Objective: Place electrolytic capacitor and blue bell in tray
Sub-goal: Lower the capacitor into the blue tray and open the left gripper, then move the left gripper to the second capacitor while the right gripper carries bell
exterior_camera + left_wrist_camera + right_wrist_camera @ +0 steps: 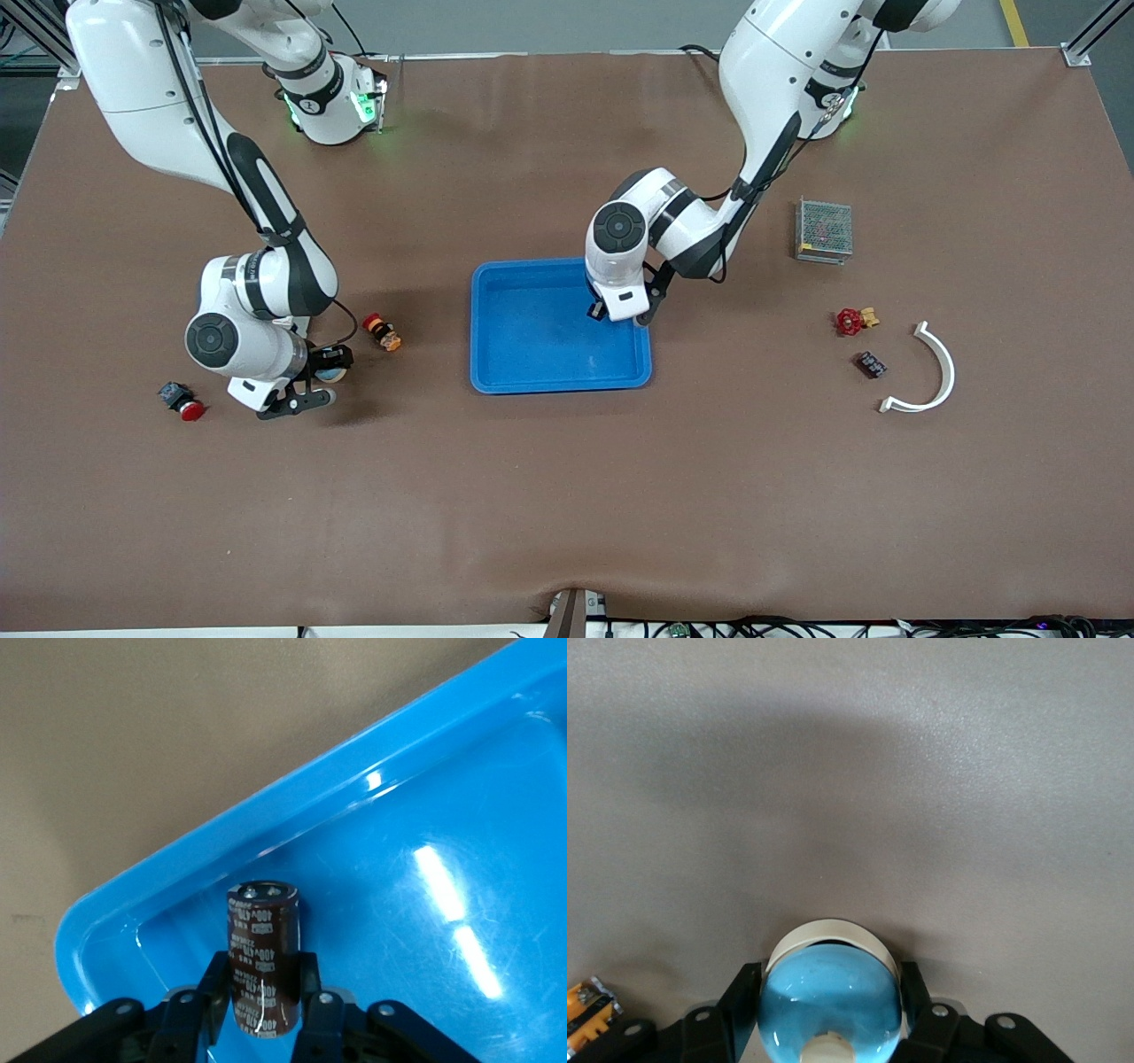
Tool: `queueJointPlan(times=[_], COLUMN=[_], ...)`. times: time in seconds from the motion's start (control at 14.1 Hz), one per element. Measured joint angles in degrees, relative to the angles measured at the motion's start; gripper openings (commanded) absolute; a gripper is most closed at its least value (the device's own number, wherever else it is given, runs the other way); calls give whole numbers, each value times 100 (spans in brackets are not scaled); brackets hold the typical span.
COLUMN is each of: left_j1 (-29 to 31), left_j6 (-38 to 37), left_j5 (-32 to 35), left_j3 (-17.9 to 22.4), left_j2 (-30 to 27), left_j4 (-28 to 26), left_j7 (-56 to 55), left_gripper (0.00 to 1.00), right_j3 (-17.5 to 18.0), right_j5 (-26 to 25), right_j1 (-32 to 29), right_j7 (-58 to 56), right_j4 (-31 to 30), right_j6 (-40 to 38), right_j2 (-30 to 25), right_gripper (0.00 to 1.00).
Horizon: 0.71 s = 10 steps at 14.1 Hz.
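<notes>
From the front camera we see the left end effector over the tray, near the tray's corner toward the left arm's end of the bench. The right end effector sits low over the bench toward the right arm's end, well apart from the tray, with a yellow-and-red part and a red-capped button on the bench on either side of it. A mesh box, a red valve handle, a small dark block and a white curved piece lie toward the left arm's end.

In the left wrist view, our left end effector is clamped on the electrolytic capacitor, a brown cylinder held between the fingers, over the tray floor just inside the rim. We judge this release is the step in hand: lower until the capacitor nearly meets the floor, then open, so it does not roll or bounce against the wall.

In the right wrist view, our right end effector grips the blue bell, its rounded blue dome between the pads, over bare bench. We would lift it straight up, carry it across once the left arm has made room, and keep the grip firm, since the smooth dome could slip.
</notes>
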Motion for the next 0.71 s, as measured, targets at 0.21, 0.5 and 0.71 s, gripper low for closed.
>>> queueJointPlan(times=[0.21, 0.5, 0.71], left_j1=[0, 55, 155], left_j6=[-20, -689, -1353], left_j5=[3, 125, 491], left_j3=[1, 57, 85], left_j2=[-1, -83, -252], left_j4=[116, 547, 818], left_j7=[0, 25, 180], left_gripper=[100, 100, 100], right_j3=[17, 27, 28], right_j5=[0, 15, 265], right_j1=[1, 20, 30], right_j7=[0, 1, 14], right_j4=[97, 663, 1248], right_j6=[-42, -791, -1530], right_j2=[1, -3, -22], right_gripper=[35, 33, 31])
